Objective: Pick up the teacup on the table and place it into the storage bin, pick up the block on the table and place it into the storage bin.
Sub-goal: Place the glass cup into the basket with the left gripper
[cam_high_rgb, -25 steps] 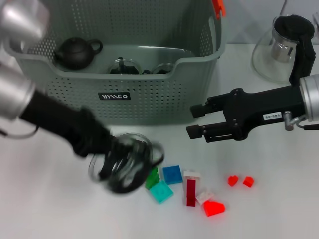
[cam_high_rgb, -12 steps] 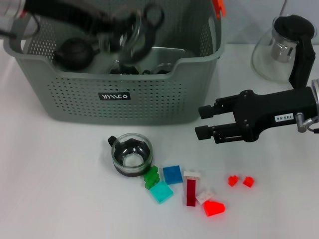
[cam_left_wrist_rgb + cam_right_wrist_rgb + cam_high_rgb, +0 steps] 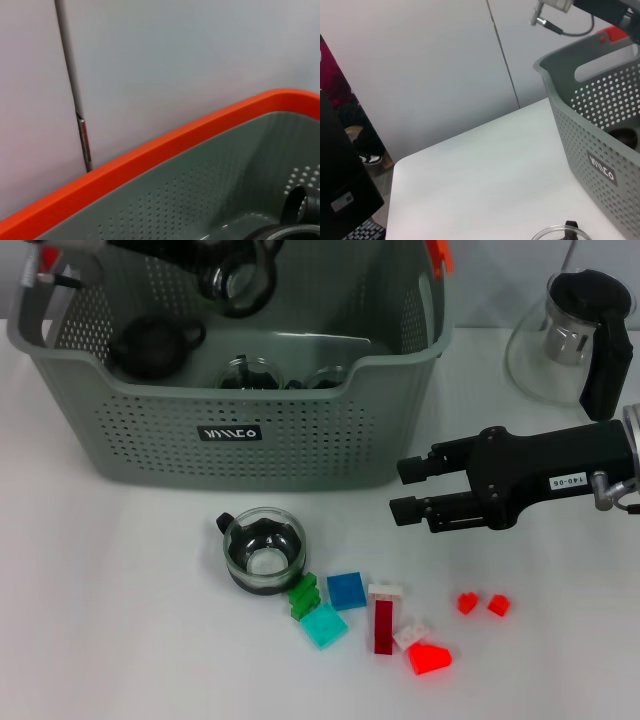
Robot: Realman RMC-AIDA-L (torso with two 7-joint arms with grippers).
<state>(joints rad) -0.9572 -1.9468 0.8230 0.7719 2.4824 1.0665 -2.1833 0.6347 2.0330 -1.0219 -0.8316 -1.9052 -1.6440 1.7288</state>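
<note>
A glass teacup [image 3: 263, 551] with a dark base stands on the table in front of the storage bin [image 3: 300, 435]; its rim [image 3: 560, 233] shows in the right wrist view. Beside it lie several blocks: green [image 3: 303, 595], blue [image 3: 346, 590], cyan [image 3: 323, 625], a tall red one [image 3: 383, 620]. High over the bin's back left, my left gripper [image 3: 232, 270] is shut on another glass teacup [image 3: 240, 282]. My right gripper [image 3: 400, 488] hovers open, right of the bin's front, above the table.
Inside the bin sit a dark teapot [image 3: 150, 345] and glass cups [image 3: 250, 372]. A glass teapot with a black handle [image 3: 575, 335] stands at the back right. More red pieces [image 3: 428, 657] [image 3: 482, 604] lie right of the blocks. The bin's orange rim [image 3: 150, 150] crosses the left wrist view.
My left arm rose from the table beside the blocks and swung up over the back of the bin with a teacup. The right gripper shifted only slightly.
</note>
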